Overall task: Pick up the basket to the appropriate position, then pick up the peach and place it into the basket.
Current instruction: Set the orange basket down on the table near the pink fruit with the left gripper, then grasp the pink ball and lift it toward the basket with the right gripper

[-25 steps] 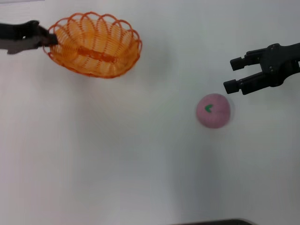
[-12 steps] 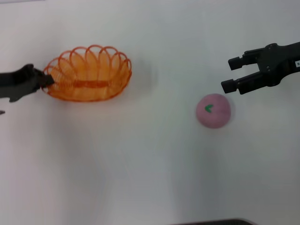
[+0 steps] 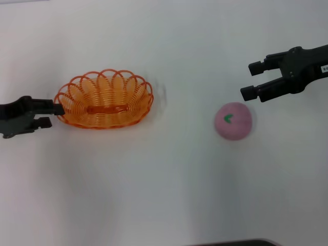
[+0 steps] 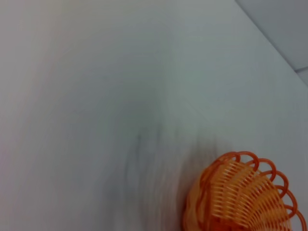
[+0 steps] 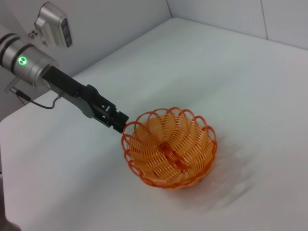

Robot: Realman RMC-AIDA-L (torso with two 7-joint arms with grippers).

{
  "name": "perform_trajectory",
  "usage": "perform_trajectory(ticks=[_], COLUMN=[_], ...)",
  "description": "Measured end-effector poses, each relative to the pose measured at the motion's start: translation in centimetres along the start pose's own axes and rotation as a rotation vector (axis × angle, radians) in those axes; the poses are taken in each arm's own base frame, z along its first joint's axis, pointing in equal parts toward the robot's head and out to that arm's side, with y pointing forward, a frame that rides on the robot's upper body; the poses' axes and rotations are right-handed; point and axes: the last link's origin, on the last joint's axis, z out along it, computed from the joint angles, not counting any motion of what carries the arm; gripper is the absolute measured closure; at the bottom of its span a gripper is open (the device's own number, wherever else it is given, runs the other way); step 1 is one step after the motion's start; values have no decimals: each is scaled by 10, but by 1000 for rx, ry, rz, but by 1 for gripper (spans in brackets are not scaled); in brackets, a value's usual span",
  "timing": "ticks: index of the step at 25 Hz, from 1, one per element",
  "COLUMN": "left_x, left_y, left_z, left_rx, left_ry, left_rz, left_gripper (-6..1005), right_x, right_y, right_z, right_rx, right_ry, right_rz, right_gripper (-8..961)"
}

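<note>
From the head view, the basket [image 3: 105,105] sits upright on the white table [image 3: 154,184] at the left, its long axis running left to right, and the left gripper [image 3: 51,116] is at its left end; one finger reaches the scalloped rim while the other sits just below it, so the jaws look slightly parted, and whether they are gripping the wire cannot be told from here. The peach [image 3: 233,121] lies well to the right of the basket, leaf mark up, untouched. The right gripper [image 3: 252,80] hangs just beyond and to the right of the peach, fingers spread wide and holding nothing. In the left wrist view only part of the basket [image 4: 240,197] shows at the edge, resting on the table, with none of that arm's fingers visible. The right wrist view looks across at the basket [image 5: 169,147] with the left gripper [image 5: 119,122] right against its rim; the grip itself is too small to judge. My reading is that the basket-placing step is at its end and the peach step has not begun. Next, the left arm should clear the rim, and the right gripper needs to come down over the peach, straddling it before closing.
</note>
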Motion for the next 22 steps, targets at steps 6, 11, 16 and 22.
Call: perform_trajectory(ticks=[6,11,16,22], left_x=[10,16,1,-23], left_y=[-9,-3,21,31], left_z=[-18,-35,-50,-56], left_rx=[-14,-140,-371,-508], left_ry=[84,197,283,360], left_rz=[40,207,522,785], left_gripper=[532,349,350,288], right_x=[-5,-5,-7,-22], right_y=[-1,-1,-4,-7], right_z=[1,1,1,2], right_rx=[1,3,19,37], right_ry=[-1,-1,-8,-13], right_rz=[-12,-12,6,78], right_gripper=[26,27,27,28])
